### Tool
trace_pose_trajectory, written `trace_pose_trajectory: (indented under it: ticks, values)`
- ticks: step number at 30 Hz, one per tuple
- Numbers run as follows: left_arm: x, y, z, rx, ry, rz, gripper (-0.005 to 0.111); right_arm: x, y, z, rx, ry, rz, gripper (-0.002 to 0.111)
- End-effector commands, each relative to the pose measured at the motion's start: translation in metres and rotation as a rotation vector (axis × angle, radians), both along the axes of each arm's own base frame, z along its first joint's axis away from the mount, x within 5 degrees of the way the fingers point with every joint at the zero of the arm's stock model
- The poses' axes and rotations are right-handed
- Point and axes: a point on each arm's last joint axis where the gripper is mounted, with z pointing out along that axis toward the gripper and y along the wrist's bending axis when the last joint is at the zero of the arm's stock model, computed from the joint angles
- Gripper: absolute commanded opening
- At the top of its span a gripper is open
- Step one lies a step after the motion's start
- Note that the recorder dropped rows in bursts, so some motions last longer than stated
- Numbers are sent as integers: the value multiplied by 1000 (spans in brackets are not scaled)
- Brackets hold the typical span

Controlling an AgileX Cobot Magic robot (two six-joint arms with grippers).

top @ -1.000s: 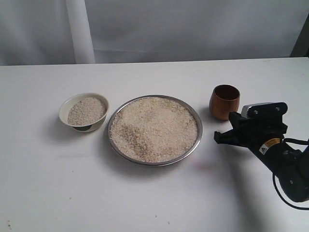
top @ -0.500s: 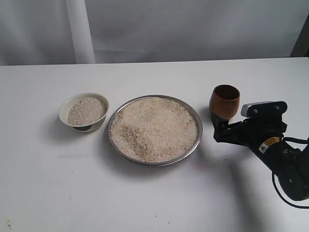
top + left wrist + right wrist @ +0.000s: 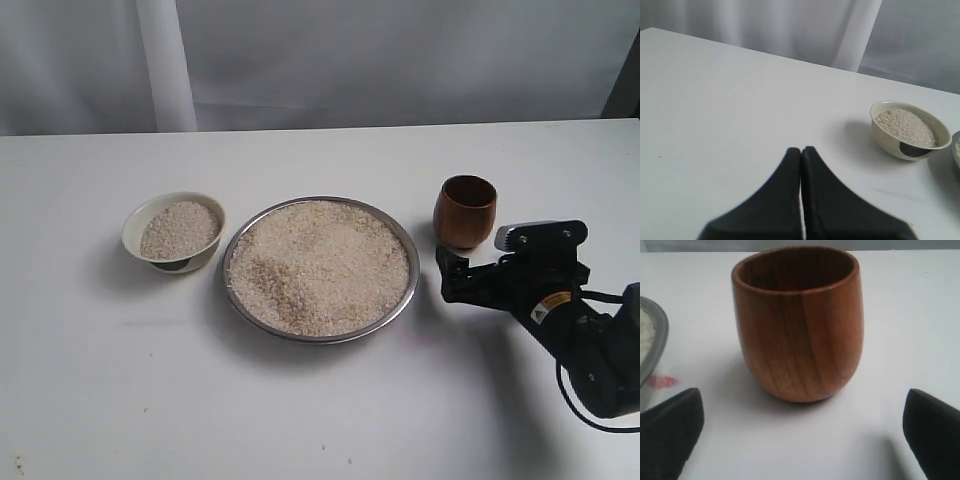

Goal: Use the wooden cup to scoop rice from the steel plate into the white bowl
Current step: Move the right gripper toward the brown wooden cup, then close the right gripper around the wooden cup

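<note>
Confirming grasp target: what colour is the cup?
The wooden cup is glossy reddish-brown with visible grain, dark inside; best in the right wrist view.

The wooden cup (image 3: 800, 325) is showing glossy reddish-brown, with darker grain streaks down its side and a dark inside. The rice (image 3: 318, 265) is lying pale beige in the silver steel plate (image 3: 417, 270) at centre frame and in the cream, dark-footed white bowl (image 3: 135, 245) at left. The right gripper (image 3: 450, 275) and left gripper (image 3: 801, 155) are showing black against the white table (image 3: 300, 400).
</note>
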Motion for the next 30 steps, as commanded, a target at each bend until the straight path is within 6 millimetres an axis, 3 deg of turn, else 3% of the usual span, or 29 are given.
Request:
trace_pose_trajectory:
  ticks: [1, 17, 20, 26, 30]
  values:
    - [0, -1, 1, -11, -5, -6, 0, 11, 2, -2, 7, -30, 6, 105]
    - [0, -1, 1, -11, -5, -6, 0, 53, 8, 21, 37, -187, -25, 105]
    - [0, -1, 1, -11, -5, -6, 0, 53, 7, 21, 34, -187, -30, 105]
    - [0, -1, 1, -11, -5, -6, 0, 64, 10, -1, 29, -166, -30, 105]
    - [0, -1, 1, -11, -5, -6, 0, 72, 11, -4, 19, -173, -33, 105]
